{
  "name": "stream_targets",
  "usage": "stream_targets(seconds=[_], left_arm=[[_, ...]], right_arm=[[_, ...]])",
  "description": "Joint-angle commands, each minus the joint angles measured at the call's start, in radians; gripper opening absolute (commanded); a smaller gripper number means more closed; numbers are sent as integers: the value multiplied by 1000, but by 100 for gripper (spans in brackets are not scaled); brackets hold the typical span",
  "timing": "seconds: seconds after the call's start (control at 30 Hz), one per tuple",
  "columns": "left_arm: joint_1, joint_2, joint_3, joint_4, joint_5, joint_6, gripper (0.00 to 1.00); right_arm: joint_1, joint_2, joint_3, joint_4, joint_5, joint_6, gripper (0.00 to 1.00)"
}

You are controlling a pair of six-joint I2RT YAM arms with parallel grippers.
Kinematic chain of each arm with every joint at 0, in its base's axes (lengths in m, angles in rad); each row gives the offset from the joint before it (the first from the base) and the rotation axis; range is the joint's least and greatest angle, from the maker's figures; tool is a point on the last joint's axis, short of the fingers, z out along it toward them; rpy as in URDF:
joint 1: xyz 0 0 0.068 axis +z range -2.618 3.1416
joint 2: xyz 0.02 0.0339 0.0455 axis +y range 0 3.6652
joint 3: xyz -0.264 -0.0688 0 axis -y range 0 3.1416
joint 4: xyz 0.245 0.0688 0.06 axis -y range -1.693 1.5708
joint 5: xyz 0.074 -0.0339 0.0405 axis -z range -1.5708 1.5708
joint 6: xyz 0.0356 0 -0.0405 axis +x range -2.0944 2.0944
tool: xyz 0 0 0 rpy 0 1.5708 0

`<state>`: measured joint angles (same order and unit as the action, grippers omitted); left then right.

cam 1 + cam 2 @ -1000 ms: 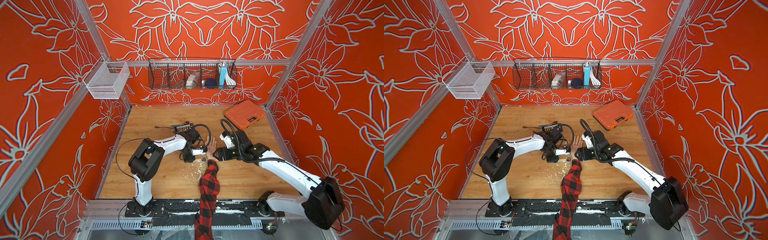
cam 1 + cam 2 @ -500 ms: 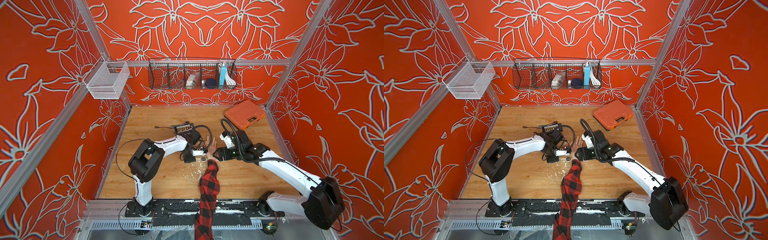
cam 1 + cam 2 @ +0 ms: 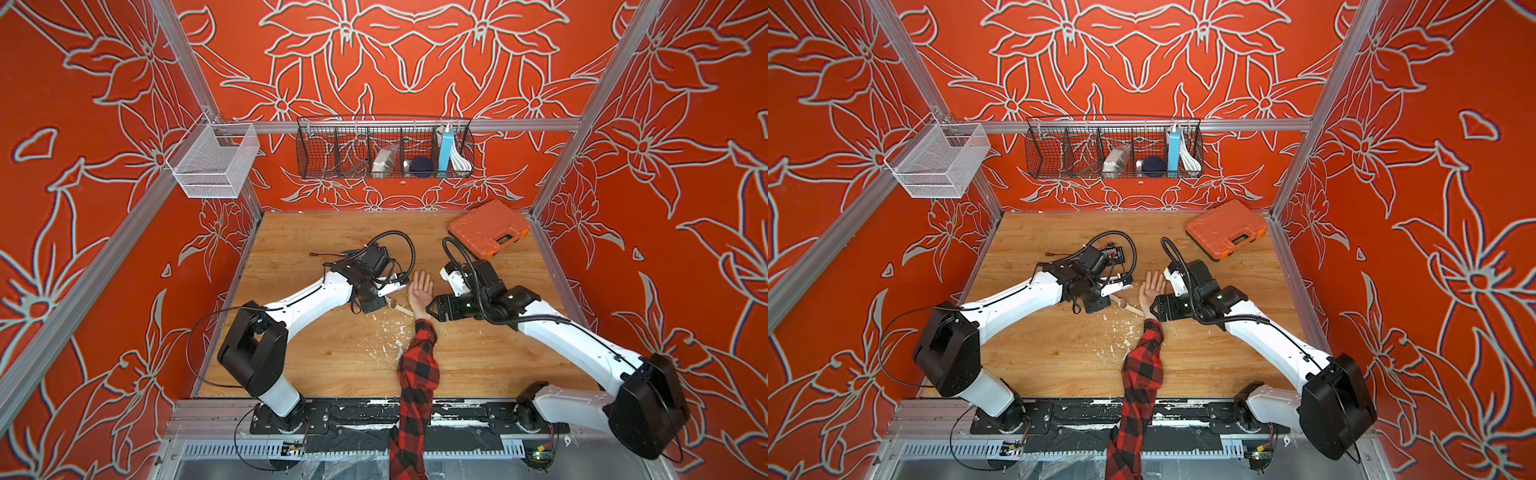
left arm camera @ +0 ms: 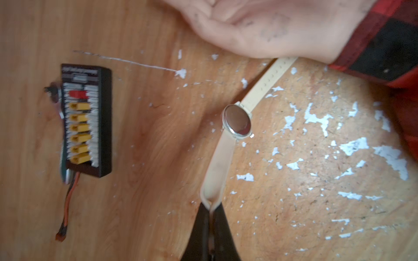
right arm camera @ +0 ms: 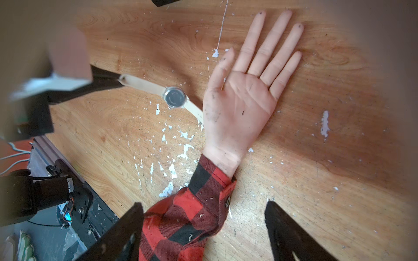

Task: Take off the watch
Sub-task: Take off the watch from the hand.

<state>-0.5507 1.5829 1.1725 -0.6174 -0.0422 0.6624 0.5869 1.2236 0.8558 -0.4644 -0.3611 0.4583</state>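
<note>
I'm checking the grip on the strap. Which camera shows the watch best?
The left wrist view: the watch is large and central, one strap end pinched in the shut left gripper, the other reaching the hand. The right wrist view shows it smaller; both top views show only a speck.

Nothing here can actually be read. The black connector board (image 4: 87, 119) carries a strip of pale print along one end, but it is blurred past reading. The metal back of the watch (image 5: 174, 96) shows faint engraved marks too small to make out.
</note>
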Motion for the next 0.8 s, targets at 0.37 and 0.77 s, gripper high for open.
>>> stream_targets(seconds=[0.37, 0.77], left_arm=[[229, -65, 53, 87, -448, -189, 0], [252, -19, 24, 145, -533, -120, 0]], right_arm=[[-4, -1, -6, 1, -36, -5, 86], [-5, 0, -16, 1, -42, -3, 86]])
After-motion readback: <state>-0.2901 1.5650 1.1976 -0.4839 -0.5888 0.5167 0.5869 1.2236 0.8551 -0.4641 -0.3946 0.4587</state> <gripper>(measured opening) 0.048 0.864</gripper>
